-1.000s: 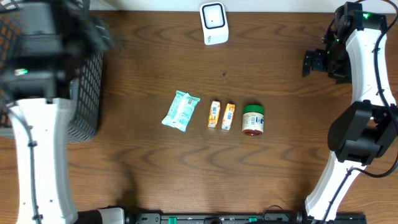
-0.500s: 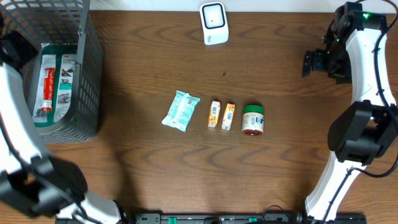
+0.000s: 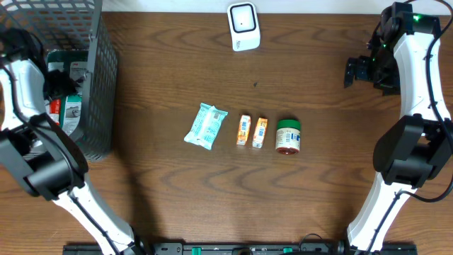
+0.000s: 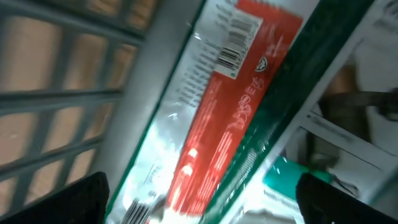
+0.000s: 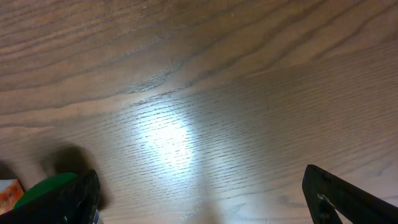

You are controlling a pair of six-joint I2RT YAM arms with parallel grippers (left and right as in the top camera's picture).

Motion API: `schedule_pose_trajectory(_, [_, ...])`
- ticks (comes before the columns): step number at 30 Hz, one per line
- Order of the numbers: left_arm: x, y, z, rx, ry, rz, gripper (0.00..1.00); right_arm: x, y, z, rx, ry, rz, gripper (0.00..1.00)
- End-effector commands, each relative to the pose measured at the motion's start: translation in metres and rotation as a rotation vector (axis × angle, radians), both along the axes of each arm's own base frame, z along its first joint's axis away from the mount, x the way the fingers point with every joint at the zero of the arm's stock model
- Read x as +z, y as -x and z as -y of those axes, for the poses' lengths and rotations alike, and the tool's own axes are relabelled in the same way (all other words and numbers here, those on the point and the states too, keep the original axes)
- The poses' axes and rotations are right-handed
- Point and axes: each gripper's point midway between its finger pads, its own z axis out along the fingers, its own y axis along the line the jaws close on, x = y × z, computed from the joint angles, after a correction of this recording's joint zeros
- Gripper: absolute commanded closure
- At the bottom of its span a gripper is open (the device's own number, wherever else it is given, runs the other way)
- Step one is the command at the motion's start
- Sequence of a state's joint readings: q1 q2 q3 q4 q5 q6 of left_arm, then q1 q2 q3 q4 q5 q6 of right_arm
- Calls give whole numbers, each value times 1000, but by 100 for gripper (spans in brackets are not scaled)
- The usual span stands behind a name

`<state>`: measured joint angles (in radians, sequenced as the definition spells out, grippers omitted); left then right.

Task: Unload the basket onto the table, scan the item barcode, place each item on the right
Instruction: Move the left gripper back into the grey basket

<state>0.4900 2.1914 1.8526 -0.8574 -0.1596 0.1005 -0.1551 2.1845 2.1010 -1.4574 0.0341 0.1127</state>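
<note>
The left jaws stand wide apart and empty inside the wire basket [image 3: 99,71], right over a red-and-silver packet [image 4: 236,112] that lies flat with its barcode [image 4: 231,57] facing up; whether they touch it cannot be told. The right jaws, also spread and holding nothing, hang over bare counter [image 5: 186,93] at the far right, well apart from the goods. Four items lie in a row mid-counter: one teal pouch [image 3: 206,126], two orange sachets [image 3: 243,130] and one green-lidded jar [image 3: 288,137], with one white scanner [image 3: 243,27] at the far edge.
</note>
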Motion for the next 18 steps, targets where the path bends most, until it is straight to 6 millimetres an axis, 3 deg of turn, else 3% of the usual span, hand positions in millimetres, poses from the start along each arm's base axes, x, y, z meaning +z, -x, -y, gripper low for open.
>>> schedule_pose_trajectory(1, [-27, 2, -1, -52, 19, -60, 0, 2, -2, 2, 5, 8, 8, 1])
schedule_pose_trajectory(4, [-42, -2, 10, -125, 108, -52, 2, 2, -2, 2, 4, 8, 9, 1])
schedule_pose_trajectory(8, [-43, -6, 18, -162, 220, 16, 2, 2, -2, 2, 5, 8, 8, 1])
schedule_pose_trajectory(18, [-33, 7, -12, -104, 209, 56, 2, 2, -2, 2, 5, 8, 8, 1])
